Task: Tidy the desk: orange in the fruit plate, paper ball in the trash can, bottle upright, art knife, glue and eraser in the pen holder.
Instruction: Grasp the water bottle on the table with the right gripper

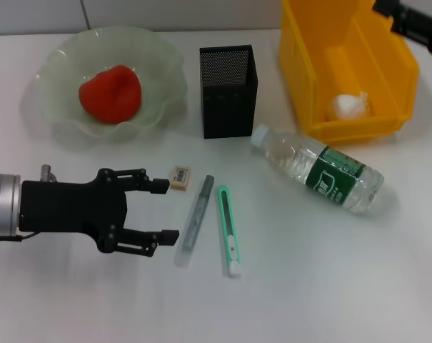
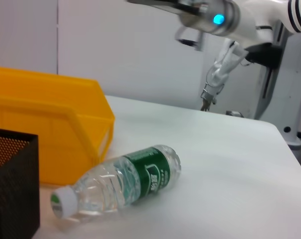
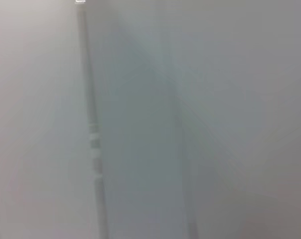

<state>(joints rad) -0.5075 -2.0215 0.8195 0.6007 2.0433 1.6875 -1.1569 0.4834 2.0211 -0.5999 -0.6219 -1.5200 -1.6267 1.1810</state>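
2 arms showed in the head view. Left gripper (image 1: pixel 169 211) sat low over the desk (image 1: pixel 308 286), fingers spread wide, holding nothing; its upper fingertip (image 1: pixel 161 186) was just beside the eraser (image 1: pixel 180 177), touching or not, can't tell. Glue stick (image 1: pixel 196 220) lay flat right of the gripper, art knife (image 1: pixel 229 231) just beside it, roughly parallel, not touching. Orange (image 1: pixel 110 93) already in the fruit plate (image 1: pixel 158 64). Paper ball (image 1: pixel 350 106) inside the yellow trash can (image 1: pixel 301 64). Bottle (image 1: pixel 318 168) lay on its side, cap toward the black mesh pen holder (image 1: pixel 228 90), which stood upright between plate and can. Right gripper (image 1: pixel 415 25) was up at the far right corner above the can, only partly in frame, open or closed can't tell. Left wrist view had the bottle (image 2: pixel 121 181) lying by the can (image 2: pixel 65 124) and holder (image 2: pixel 13 184). Right wrist view showed only blur.
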